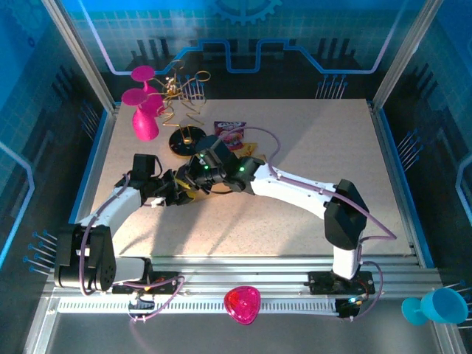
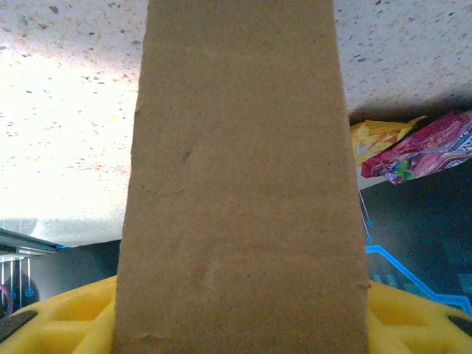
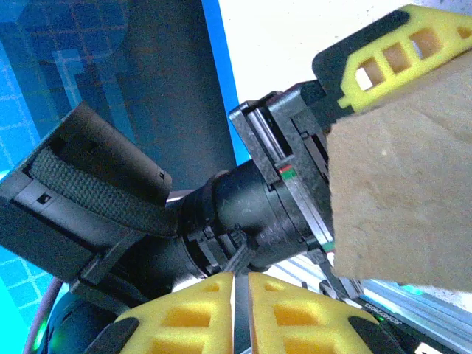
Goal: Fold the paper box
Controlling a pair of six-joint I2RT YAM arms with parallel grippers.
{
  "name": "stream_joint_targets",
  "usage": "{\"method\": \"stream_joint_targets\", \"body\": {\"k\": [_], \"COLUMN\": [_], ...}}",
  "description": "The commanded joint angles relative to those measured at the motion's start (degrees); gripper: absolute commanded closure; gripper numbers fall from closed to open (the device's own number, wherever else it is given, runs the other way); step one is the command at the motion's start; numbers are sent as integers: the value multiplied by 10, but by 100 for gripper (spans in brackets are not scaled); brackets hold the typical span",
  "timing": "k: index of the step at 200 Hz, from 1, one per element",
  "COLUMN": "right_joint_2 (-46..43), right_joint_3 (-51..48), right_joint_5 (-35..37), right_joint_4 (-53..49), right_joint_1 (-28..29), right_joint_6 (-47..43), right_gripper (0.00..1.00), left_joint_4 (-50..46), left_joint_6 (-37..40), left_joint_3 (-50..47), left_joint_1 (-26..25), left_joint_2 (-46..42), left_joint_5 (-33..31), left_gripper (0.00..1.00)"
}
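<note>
1. Nearest the right wrist camera, the right gripper (image 3: 240, 310) is seen drawn shut: its 2 yellow fingers almost touch, and nothing is held between them.
2. Just beyond, near the middle of the table (image 1: 310, 184), the paper box (image 2: 236, 184) is clamped between the partly spread jaws of the left gripper (image 1: 183, 193).
3. Farther back, snack packets (image 2: 424, 151) are seen lying on the table.

Snack packet (image 1: 232, 131), pink vase (image 1: 145, 127), blue cup (image 1: 442, 304).
</note>
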Motion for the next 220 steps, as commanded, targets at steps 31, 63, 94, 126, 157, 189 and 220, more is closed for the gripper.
{"method": "stream_joint_targets", "body": {"k": [31,63,94,126,157,189,220], "right_joint_2": [59,74,72,48,47,50,51], "right_joint_3": [13,17,-9,-61,-43,-58,-63], "right_joint_5": [-13,-21,-21,-13,-19,-18,-11], "right_joint_4": [-4,5,12,43,15,11,-11], "right_joint_1": [-6,-8,-12,-24,-29,-27,-32], "right_joint_6": [24,31,35,34,1,2,-10], "right_gripper": [87,87,87,87,87,88,89], "left_joint_4": [-27,-24,-23,-16,-19,-19,-29], "left_joint_6": [-73,-74,-77,-79,-67,-54,-37], "left_joint_3": [-18,-18,-19,-27,-32,-33,-30], "left_joint_1": [0,0,1,9,25,39,46], "left_joint_2": [22,23,23,20,24,33,37], "left_joint_5": [-66,-65,-63,-56,-48,-38,-32], "left_gripper": [95,95,95,95,94,91,89]}}
